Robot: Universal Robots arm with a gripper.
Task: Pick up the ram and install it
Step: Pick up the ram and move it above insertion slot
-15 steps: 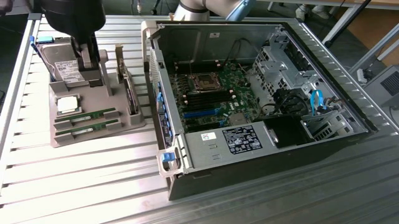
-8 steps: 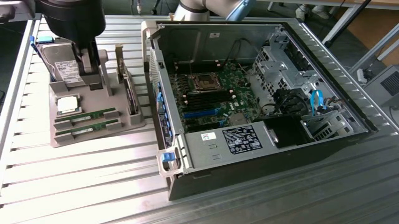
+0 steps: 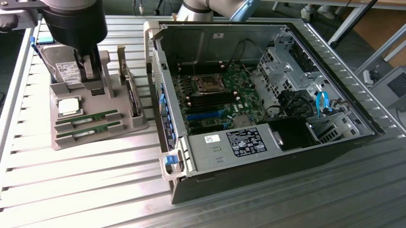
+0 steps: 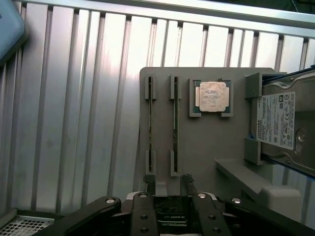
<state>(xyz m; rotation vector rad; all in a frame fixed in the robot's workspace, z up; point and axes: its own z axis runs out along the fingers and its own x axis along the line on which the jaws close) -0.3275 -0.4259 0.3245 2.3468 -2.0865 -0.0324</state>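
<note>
The gripper [image 4: 167,181] hangs empty, fingers apart, over the grey holder tray [image 4: 206,147] at the exterior view's left of the open computer case [image 3: 266,173], where the ram [image 4: 174,129] and a second stick [image 4: 150,129] stand on edge in end clips, seemingly so their top edges are free to pinch.

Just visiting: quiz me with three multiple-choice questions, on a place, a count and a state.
1. Where are the ram sticks? A on the floor; B in the grey holder beside the computer case; C in a drawer.
2. How many ram sticks? A one; B two; C five.
3. The claw is: A open, empty; B shut on a stick; C shut on a screwdriver.
Key: B, they rest in the holder's slots; B, two green strips lie side by side; A, nothing sits between its spread fingers.
</note>
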